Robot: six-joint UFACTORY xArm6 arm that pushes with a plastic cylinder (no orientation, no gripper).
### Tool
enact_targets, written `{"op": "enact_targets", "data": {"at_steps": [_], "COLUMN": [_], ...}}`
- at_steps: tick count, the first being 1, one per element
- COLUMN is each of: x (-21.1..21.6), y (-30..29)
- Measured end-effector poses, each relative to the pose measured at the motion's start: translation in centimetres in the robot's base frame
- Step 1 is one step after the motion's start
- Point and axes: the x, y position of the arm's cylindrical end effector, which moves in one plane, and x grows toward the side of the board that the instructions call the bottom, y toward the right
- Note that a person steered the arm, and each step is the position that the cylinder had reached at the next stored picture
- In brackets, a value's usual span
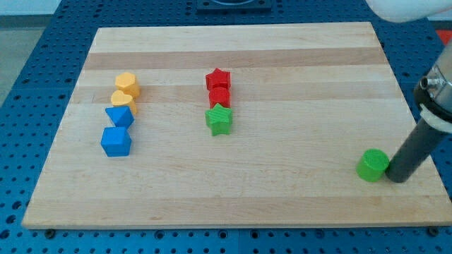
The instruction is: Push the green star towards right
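Note:
The green star (219,119) lies near the middle of the wooden board (282,56), touching the red block (219,97) just above it. A red star (218,78) sits above that red block. My tip (397,178) is at the view's lower right, far to the right of the green star. It stands right next to the right side of a green round block (372,165).
At the view's left, a column of blocks: a yellow hexagon (128,84), a yellow block (123,101), a blue block (119,116) and a blue cube-like block (116,141). The board's right edge is close to my tip.

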Motion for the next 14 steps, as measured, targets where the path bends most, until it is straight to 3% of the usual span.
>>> {"op": "enact_targets", "data": {"at_steps": [2, 3, 4, 6, 8, 10, 11, 12, 14], "x": [-15.4, -19.6, -20.3, -11.0, -4.6, -5.0, -8.5, -8.4, -9.0], "y": [-5.7, -10.8, -15.1, -15.8, -24.8, -33.4, -34.2, -34.1, -28.1]}}
